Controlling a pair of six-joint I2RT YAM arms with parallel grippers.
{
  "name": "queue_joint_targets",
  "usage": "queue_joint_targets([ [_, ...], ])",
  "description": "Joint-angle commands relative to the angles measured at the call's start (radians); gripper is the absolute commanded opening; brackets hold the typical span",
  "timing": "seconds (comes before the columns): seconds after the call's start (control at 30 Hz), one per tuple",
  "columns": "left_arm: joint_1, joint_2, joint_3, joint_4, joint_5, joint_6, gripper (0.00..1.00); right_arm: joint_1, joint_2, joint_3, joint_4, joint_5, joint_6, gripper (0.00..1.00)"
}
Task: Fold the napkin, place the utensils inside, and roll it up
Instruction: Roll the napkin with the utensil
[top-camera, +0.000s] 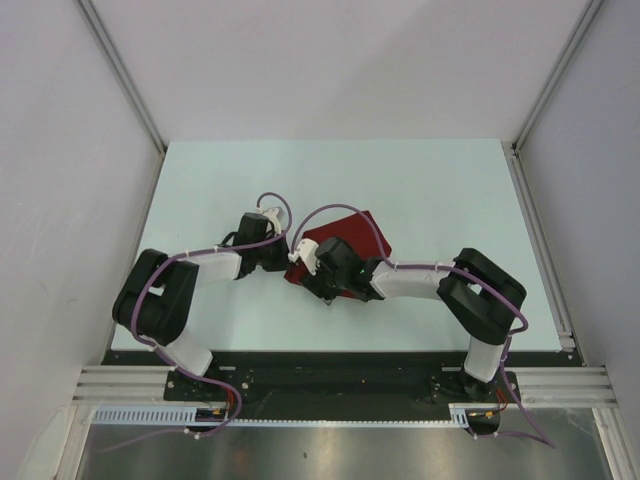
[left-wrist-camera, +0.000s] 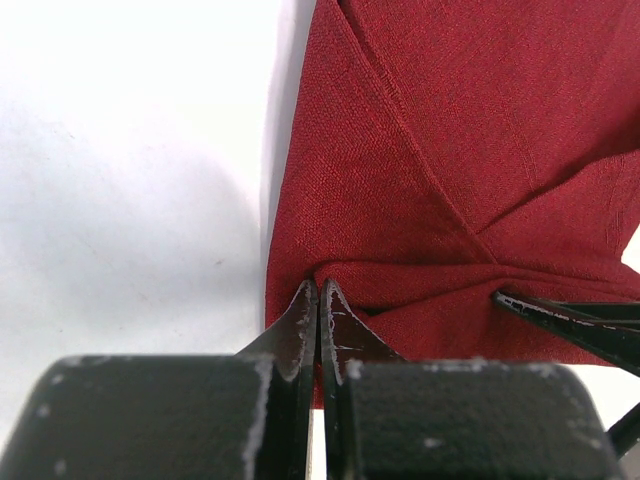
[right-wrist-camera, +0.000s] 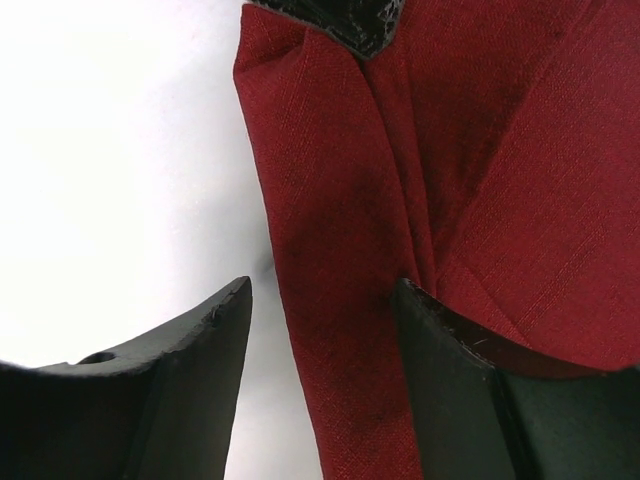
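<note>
The dark red napkin (top-camera: 352, 232) lies folded mid-table, with a rolled fold along its front edge. My left gripper (top-camera: 292, 258) is shut, its tips (left-wrist-camera: 318, 287) pinching the bunched end of that fold on the napkin (left-wrist-camera: 450, 150). My right gripper (top-camera: 320, 288) is open, and its jaws (right-wrist-camera: 325, 300) straddle the rolled edge of the napkin (right-wrist-camera: 330, 250) without closing on it. One of its fingers (left-wrist-camera: 570, 320) shows in the left wrist view. The left fingertips (right-wrist-camera: 350, 25) show at the top of the right wrist view. The fork is hidden.
The pale table (top-camera: 200, 190) is bounded by white walls and metal rails (top-camera: 540, 230) at the sides. Purple cables (top-camera: 275, 205) loop over both wrists above the napkin.
</note>
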Motion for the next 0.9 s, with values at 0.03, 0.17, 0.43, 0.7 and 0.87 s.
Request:
queue_joint_targets([
  [0.03,0.018,0.028,0.010,-0.043,-0.047,0.020,0.00,-0.028,0.020,0.028,-0.055,0.011,-0.009,0.63],
  [0.17,0.018,0.024,0.008,-0.034,-0.044,0.017,0.00,-0.045,0.049,0.041,-0.120,-0.050,0.020,0.62],
  [0.43,0.019,-0.037,0.010,-0.026,-0.048,-0.003,0.18,-0.097,0.130,0.070,-0.261,-0.240,0.101,0.43],
  [0.7,0.035,-0.209,-0.062,-0.009,-0.126,-0.041,0.69,-0.131,0.166,0.047,-0.302,-0.483,0.149,0.23],
  [0.87,0.035,-0.313,-0.165,0.028,-0.113,-0.051,0.78,-0.155,0.180,0.048,-0.298,-0.627,0.164,0.21],
])
